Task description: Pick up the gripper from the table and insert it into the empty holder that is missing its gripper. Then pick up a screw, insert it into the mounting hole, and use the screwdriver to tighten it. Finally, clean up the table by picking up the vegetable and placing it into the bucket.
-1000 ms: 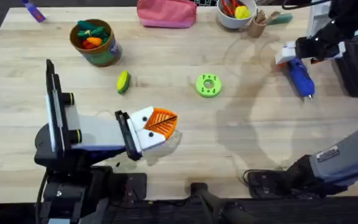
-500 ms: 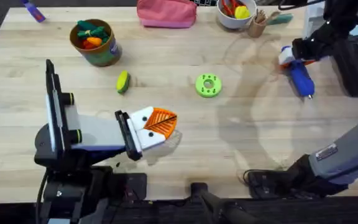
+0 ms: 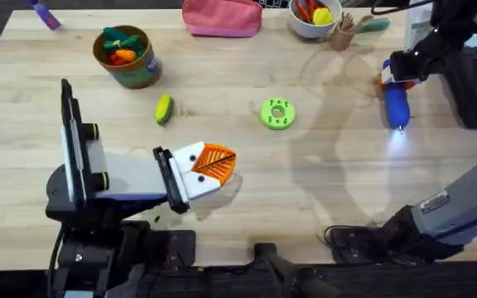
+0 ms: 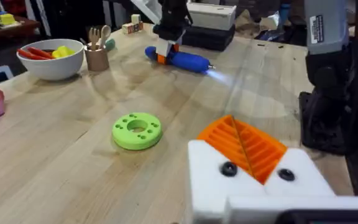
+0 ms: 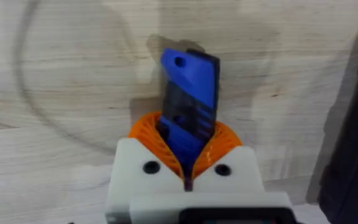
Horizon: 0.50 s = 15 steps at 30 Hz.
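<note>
**Screwdriver gripped and lit at the table's right**

Left to right: the bucket [image 3: 127, 56] holds toy vegetables; the vegetable [image 3: 164, 108] lies on the table [image 3: 247, 174]. The left gripper [image 3: 208, 168] rests low — orange pads together, holding nothing. Far right, the right gripper [image 3: 397, 68] is clamped on the screwdriver [image 3: 397, 103], which has swung straighter since a second ago — its tip light now glows, suggesting readiness for tightening.

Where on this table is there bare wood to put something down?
The widest bare stretch lies between the green disc and the screwdriver, running toward the near edge. Another lies left of the bucket. It is crowded along the far edge, around the pink pouch and white bowl.
</note>
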Motion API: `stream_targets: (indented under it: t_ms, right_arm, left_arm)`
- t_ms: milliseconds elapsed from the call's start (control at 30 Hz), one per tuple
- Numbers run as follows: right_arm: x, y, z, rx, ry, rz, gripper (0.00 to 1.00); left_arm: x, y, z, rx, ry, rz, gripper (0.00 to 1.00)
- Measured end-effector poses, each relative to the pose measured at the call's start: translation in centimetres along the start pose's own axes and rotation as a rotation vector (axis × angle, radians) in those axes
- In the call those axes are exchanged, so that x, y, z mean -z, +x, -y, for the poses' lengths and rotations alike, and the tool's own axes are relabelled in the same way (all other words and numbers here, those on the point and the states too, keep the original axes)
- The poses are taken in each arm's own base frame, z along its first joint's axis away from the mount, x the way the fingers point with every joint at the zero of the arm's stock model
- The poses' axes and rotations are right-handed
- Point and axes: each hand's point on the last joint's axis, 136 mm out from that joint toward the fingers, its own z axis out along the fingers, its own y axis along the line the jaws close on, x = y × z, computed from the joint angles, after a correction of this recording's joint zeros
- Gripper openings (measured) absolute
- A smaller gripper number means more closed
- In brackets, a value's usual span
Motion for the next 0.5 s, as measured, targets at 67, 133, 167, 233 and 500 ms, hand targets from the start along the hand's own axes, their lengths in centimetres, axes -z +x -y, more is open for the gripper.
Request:
stream_targets:
  t_ms: [67,133,167,233,500]
  right_arm:
    - [0.1,0.1,0.0,-0.004,-0.002,-0.004,0.023]
    - [0.5,0.3,0.0,-0.016,-0.002,-0.004,0.023]
    - [1.0,0.2,0.1,-0.026,0.0,0.004,0.023]
    - [2.3,-0.2,0.3,-0.047,0.008,0.038,0.023]
    - [14.0,-2.8,-0.2,-0.091,-0.068,0.347,0.023]
  left_arm:
    - [0.0,0.0,0.0,0.0,0.0,0.0,0.016]
    - [0.0,0.0,0.0,0.0,0.0,0.0,0.016]
    - [0.0,0.0,0.0,0.0,0.0,0.0,0.016]
    - [0.0,0.0,0.0,0.0,0.0,0.0,0.016]
    - [0.0,0.0,0.0,0.0,0.0,0.0,0.016]
